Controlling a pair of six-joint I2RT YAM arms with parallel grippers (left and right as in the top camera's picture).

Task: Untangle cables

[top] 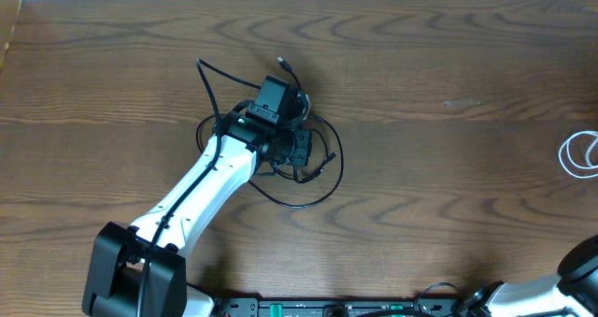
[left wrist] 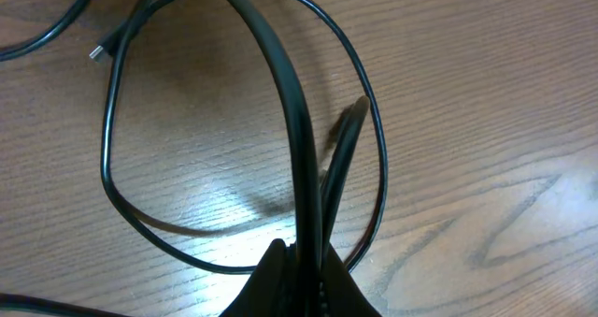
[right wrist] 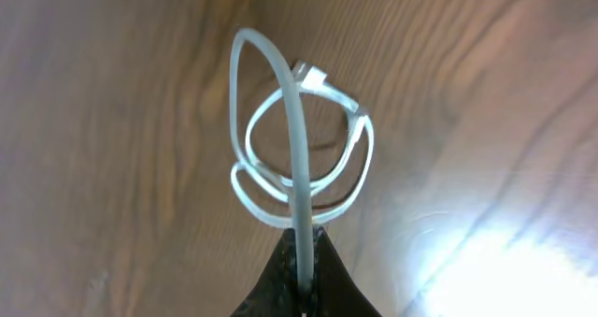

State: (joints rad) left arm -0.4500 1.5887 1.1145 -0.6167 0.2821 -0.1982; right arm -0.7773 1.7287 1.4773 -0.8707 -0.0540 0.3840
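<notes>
One black cable (left wrist: 299,130) looped mid-frame overhead on surface (top: 448,55), clamped in left end effector (left wrist: 304,261); one white cable (right wrist: 297,130) coiled at right edge, well apart, clamped in right end effector (right wrist: 304,253).

No text, label, brand or number can be read anywhere

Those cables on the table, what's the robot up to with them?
Two robot arms are each handling one cable. The left gripper pinches a strand of the black cable, which lies in loose loops mid-table. The right gripper pinches a strand of the white cable, coiled by itself at the right side of the table. The two cables lie well apart, each looped on itself.
</notes>
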